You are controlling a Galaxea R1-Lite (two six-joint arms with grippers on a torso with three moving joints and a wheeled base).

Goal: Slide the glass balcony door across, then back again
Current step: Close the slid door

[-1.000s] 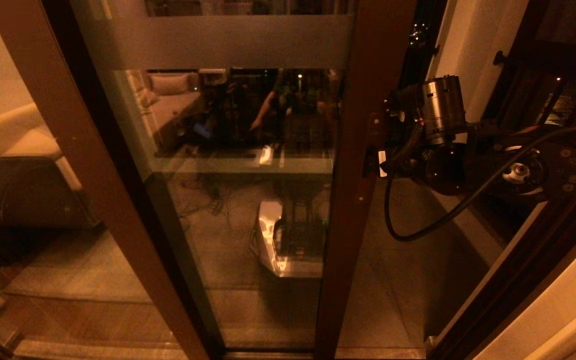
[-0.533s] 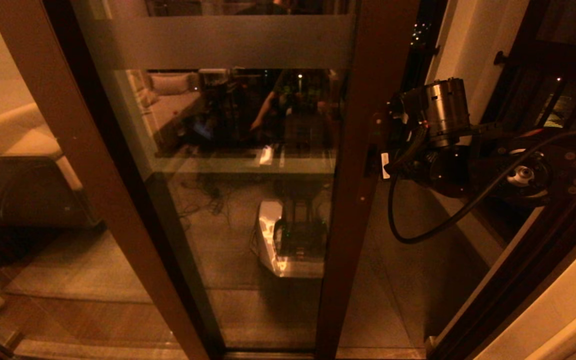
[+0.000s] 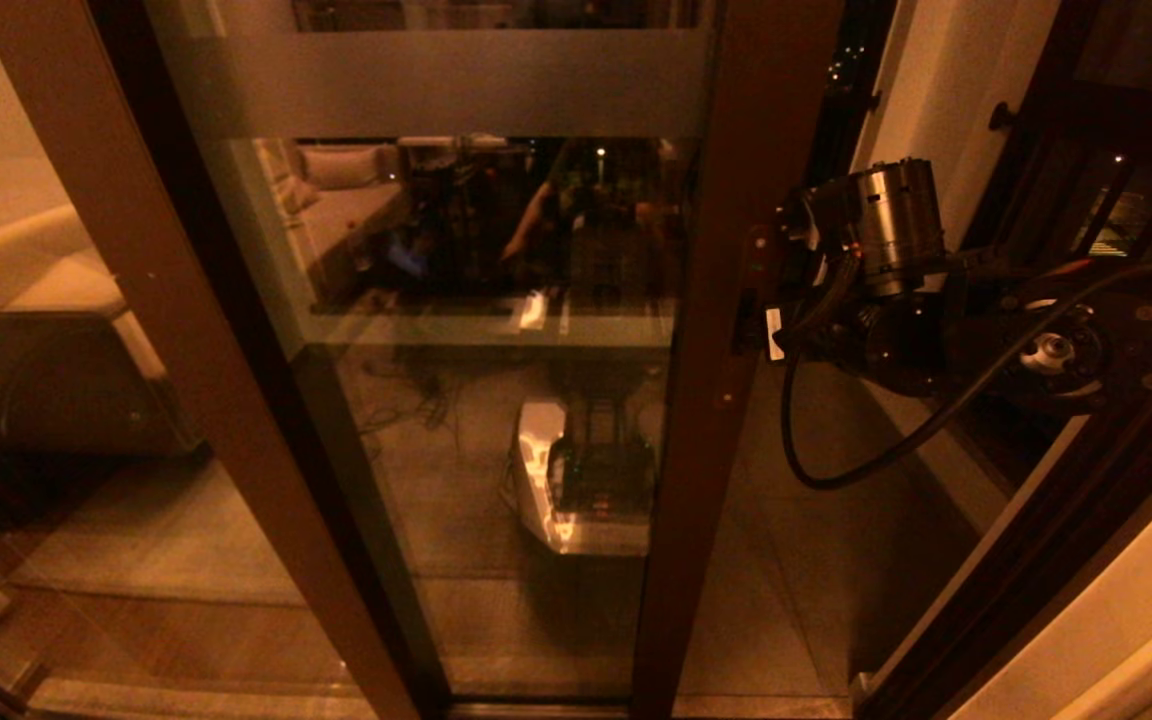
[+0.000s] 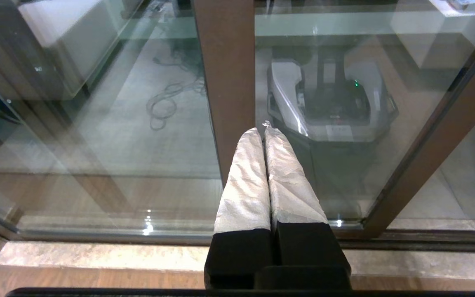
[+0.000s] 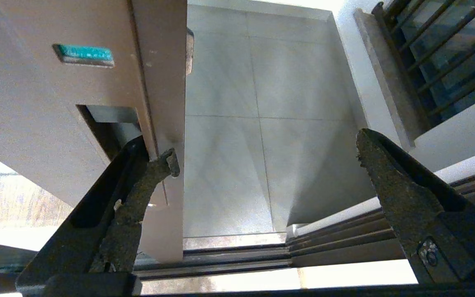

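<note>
The glass balcony door (image 3: 496,250) fills the middle of the head view, with a broad frosted band (image 3: 436,85) near the top and a thin strip at mid height. Its brown right stile (image 3: 726,200) stands beside a gap onto the balcony floor. My right gripper (image 5: 267,148) is open at that stile. One of its fingers (image 5: 138,185) is hooked into the stile's recessed handle (image 5: 105,128), while the other hangs free over the gap. My left gripper (image 4: 262,131) is shut on nothing, its white-wrapped fingers pointing at a brown frame post (image 4: 225,62). It is outside the head view.
A black-barred railing (image 3: 1116,190) and a white wall (image 3: 916,90) stand to the right of the gap. The floor track (image 5: 241,255) runs below the door. A sofa (image 3: 36,300) lies at the far left. The robot's base is reflected in the glass (image 4: 332,103).
My right wrist and the door's right stile have crept a little to the right together. The finger stays in the handle recess.
</note>
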